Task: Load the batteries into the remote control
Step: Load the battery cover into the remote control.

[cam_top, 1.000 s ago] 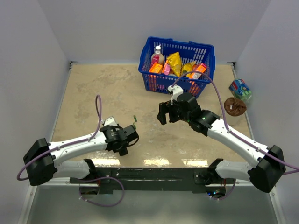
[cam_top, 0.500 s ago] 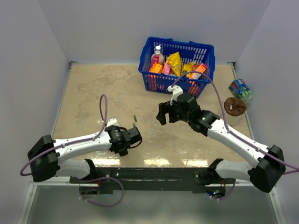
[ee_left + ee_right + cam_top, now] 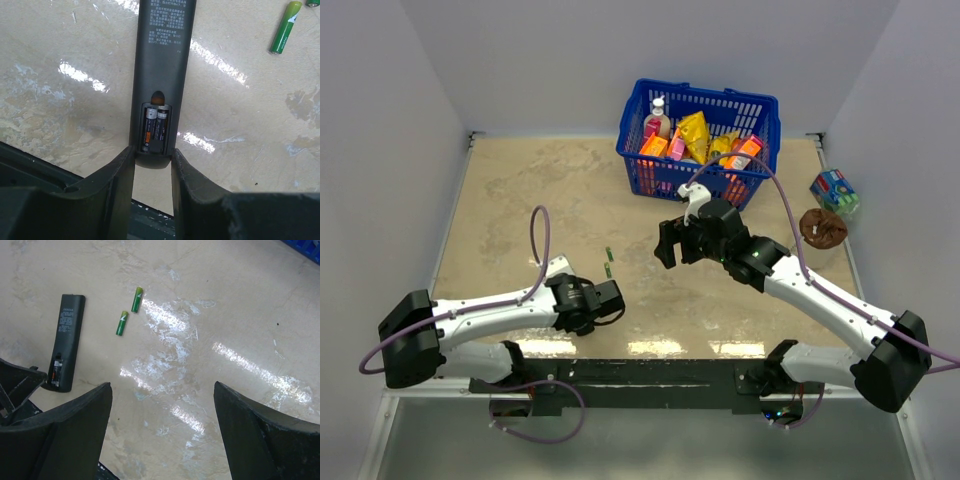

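Note:
The remote control (image 3: 162, 75) is a slim black bar lying back-up on the table, also seen in the right wrist view (image 3: 66, 340). Its battery bay (image 3: 154, 127) is uncovered and holds two cells with black, white and orange labels. My left gripper (image 3: 152, 156) is shut on the remote's near end, one finger against each side. In the top view the left gripper (image 3: 605, 300) hides the remote. Two green batteries (image 3: 137, 299) (image 3: 121, 322) lie loose on the table just past the remote (image 3: 608, 255). My right gripper (image 3: 161, 386) hovers open and empty over bare table (image 3: 668, 243).
A blue basket (image 3: 665, 178) full of packets stands at the back, behind the right arm. A brown lump (image 3: 822, 228) and a colourful pack (image 3: 834, 190) lie at the right edge. The black base rail (image 3: 650, 380) runs along the near edge.
My left gripper has shifted a little to the right and towards the near edge, still on the remote. The right arm and the green batteries have not moved.

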You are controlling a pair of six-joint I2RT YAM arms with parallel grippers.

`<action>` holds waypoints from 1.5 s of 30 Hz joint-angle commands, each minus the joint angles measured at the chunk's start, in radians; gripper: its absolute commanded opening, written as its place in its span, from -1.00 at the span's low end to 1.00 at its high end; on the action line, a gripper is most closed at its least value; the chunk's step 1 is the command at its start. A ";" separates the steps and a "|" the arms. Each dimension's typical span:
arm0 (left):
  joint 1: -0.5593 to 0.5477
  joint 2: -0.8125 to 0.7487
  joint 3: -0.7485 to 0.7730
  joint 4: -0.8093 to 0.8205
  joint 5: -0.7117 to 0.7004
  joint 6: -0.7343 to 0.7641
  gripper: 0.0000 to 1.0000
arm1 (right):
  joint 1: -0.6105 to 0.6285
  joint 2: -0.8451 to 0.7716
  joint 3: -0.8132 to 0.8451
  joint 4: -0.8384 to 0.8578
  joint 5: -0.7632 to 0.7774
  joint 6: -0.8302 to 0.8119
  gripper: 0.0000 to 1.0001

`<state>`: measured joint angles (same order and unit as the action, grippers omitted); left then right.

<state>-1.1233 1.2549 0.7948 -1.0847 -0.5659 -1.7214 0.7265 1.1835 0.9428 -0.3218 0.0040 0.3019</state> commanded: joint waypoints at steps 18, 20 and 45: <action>-0.082 0.006 0.078 -0.112 -0.140 -0.178 -1.00 | 0.004 -0.013 0.011 0.035 -0.032 -0.014 0.70; -0.085 0.011 0.078 -0.110 -0.141 -0.184 -1.00 | 0.004 -0.015 0.011 0.036 -0.032 -0.014 0.70; -0.092 0.061 0.037 -0.101 -0.117 -0.207 -1.00 | 0.008 -0.013 0.013 0.035 -0.030 -0.014 0.70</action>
<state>-1.2068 1.3121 0.8383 -1.1755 -0.6434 -1.8931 0.7284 1.1835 0.9428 -0.3218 -0.0181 0.3012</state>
